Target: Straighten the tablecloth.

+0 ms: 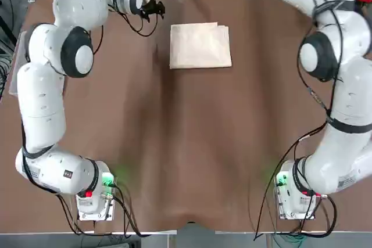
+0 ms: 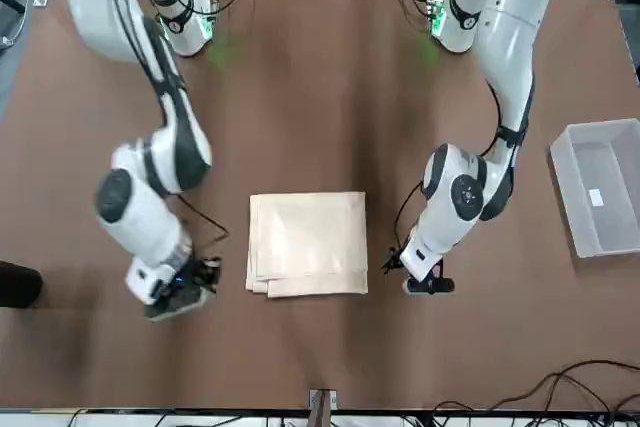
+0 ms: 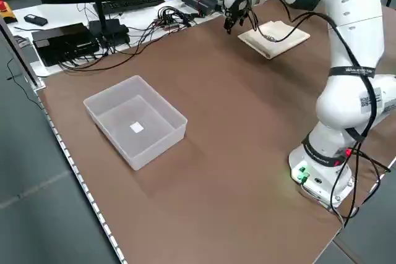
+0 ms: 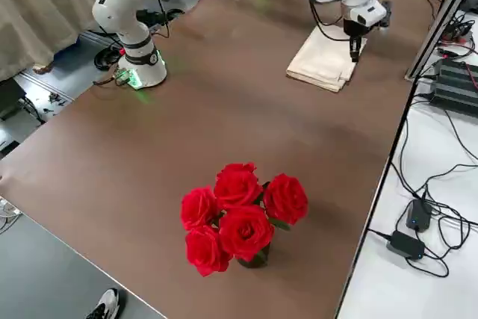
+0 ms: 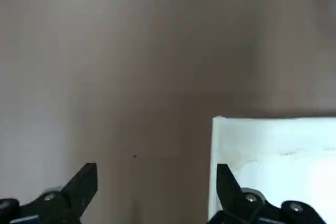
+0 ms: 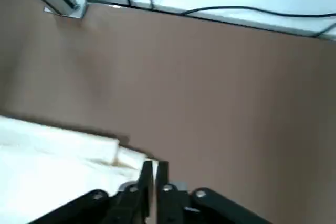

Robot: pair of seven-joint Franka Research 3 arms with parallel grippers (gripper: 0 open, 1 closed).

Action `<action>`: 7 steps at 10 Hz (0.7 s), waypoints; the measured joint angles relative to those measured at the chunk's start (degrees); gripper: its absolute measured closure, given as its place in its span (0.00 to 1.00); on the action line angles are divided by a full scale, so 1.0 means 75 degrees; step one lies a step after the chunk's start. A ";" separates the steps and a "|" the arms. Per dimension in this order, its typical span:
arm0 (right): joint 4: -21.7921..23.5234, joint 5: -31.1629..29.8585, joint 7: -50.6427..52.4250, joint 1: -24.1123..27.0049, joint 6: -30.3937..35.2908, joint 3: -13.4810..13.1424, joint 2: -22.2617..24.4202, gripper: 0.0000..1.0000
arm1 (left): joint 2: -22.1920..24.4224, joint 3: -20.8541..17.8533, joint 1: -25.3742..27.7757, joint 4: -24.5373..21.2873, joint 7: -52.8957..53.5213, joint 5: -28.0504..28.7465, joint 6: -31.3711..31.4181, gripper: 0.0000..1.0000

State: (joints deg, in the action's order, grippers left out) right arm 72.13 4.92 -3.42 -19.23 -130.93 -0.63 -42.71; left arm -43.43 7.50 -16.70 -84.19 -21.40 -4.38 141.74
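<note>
"Where's your tablecloth [image 2: 308,239]?"

"Folded on your brown-covered table [image 2: 300,357], between your grippers. Your left gripper [image 5: 157,165] gapes wide, empty; your right gripper [image 6: 155,163] is closed, holding nothing. The box's white label [image 3: 136,127] is unreadable."

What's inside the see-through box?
In the box, I see a small white label on its floor and nothing else. I can't tell what's under the box, because it covers that spot.

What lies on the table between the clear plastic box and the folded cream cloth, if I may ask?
Nothing; the white left arm's black pincer only hovers there, as the front view shows.
</note>
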 joint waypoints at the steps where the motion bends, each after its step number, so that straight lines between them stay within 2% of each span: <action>1: -0.0046 0.0000 -0.0207 -0.0221 -0.0459 0.0001 -0.0369 0.98 | -0.0284 0.0005 -0.0072 0.0278 -0.0191 0.0000 0.0047 0.00; 4: -0.0149 0.0000 -0.0712 -0.0563 -0.0847 -0.0001 -0.1071 0.99 | -0.1003 0.0015 -0.0495 0.0820 -0.0606 -0.0001 0.0584 0.00; 7: -0.0162 0.0000 -0.0848 -0.0714 -0.0838 0.0001 -0.1319 0.99 | -0.1187 0.0008 -0.0751 0.0864 -0.0630 -0.0001 0.0602 0.00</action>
State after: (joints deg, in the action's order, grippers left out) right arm 70.92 4.92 -9.78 -24.59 -137.22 -0.62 -52.61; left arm -52.33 7.56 -22.33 -77.71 -26.13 -4.39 146.26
